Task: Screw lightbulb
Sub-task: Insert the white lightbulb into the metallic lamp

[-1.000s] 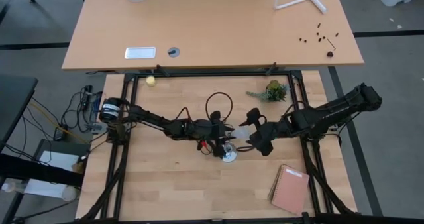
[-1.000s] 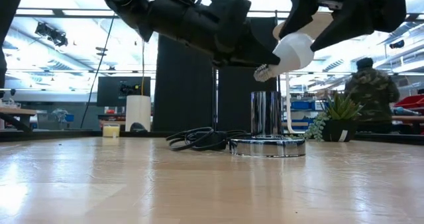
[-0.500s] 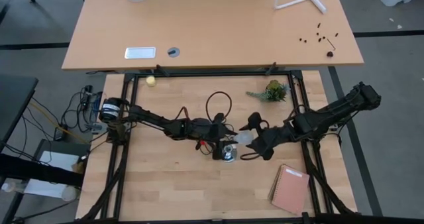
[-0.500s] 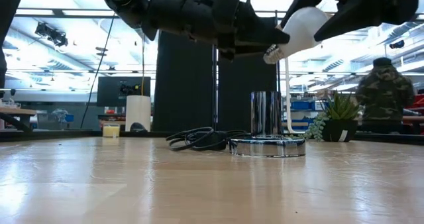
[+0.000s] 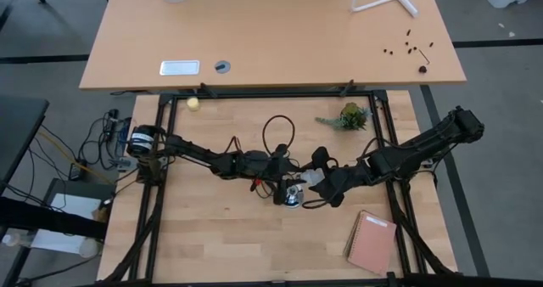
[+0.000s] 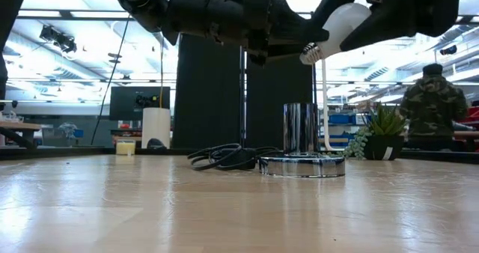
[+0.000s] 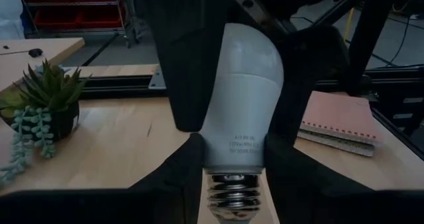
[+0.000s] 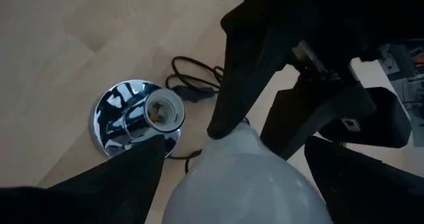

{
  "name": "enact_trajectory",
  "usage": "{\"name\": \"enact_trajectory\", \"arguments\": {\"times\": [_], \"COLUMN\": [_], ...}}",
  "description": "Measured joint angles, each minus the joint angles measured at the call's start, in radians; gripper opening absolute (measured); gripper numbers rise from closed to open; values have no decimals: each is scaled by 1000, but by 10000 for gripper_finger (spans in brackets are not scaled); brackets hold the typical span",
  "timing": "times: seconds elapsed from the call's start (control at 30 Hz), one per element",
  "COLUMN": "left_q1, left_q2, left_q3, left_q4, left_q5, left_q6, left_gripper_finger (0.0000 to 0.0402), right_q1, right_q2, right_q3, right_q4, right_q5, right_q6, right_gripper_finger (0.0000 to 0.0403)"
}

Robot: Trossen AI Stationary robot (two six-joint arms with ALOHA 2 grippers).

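Note:
The white lightbulb [image 7: 242,85] hangs slanted in the air above the chrome socket [image 6: 301,129], which stands on its round disc [image 5: 293,195] mid-table. My left gripper [image 7: 233,177] reaches in from the table's left and is shut on the bulb. My right gripper [image 8: 245,184] comes from the right, slanting down and open. Its fingers [image 7: 189,58] stand on either side of the bulb's dome [image 8: 245,177]. My left gripper pinches the bulb's narrow neck [image 7: 232,148], just above the screw base, between its two fingers [image 7: 179,171]. They come almost level from the table's left. The bulb is lifted clear, dome up toward the right arm, screw base [image 6: 310,55] over the socket. My right gripper flanks the dome; whether it touches it I cannot tell.
The socket's black cord [image 6: 224,157] lies coiled behind it on the far side. A small potted plant [image 5: 349,115] stands at the back right, a pink notebook [image 5: 372,243] at the near right, a yellowish candle [image 5: 193,104] at the far left. A person [image 6: 430,107] stands in the room behind.
My left gripper has tipped upward in place, and the bulb has risen with it, its screw base now higher above the socket. My right gripper has moved toward the table's left, farther over the bulb's dome.

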Motion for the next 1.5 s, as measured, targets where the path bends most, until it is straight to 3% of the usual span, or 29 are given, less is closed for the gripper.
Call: {"name": "enact_trajectory", "arguments": {"times": [0.53, 0.83, 1.13, 1.3, 1.5], "left_q1": [-2, -2, -8, -22, -84], "left_q2": [1, 1, -41, -103, -140], "left_q3": [-1, -1, 0, -2, -4], "left_q4": [9, 2, -31, -210, -401], "left_q5": [38, 32, -137, -218, -230], "left_q6": [11, 12, 115, 142, 70], "left_gripper_finger": [142, 142, 142, 142, 142], "right_q1": [-2, -2, -2, -2, -4], "right_q2": [0, 0, -1, -3, -5], "right_q3": [0, 0, 0, 0, 63], "right_q4": [4, 6, -51, -74, -159], "right_q5": [-38, -42, -38, -35, -35], "right_q6": [3, 35, 96, 153, 266], "right_gripper_finger": [255, 272, 254, 268, 259]}}
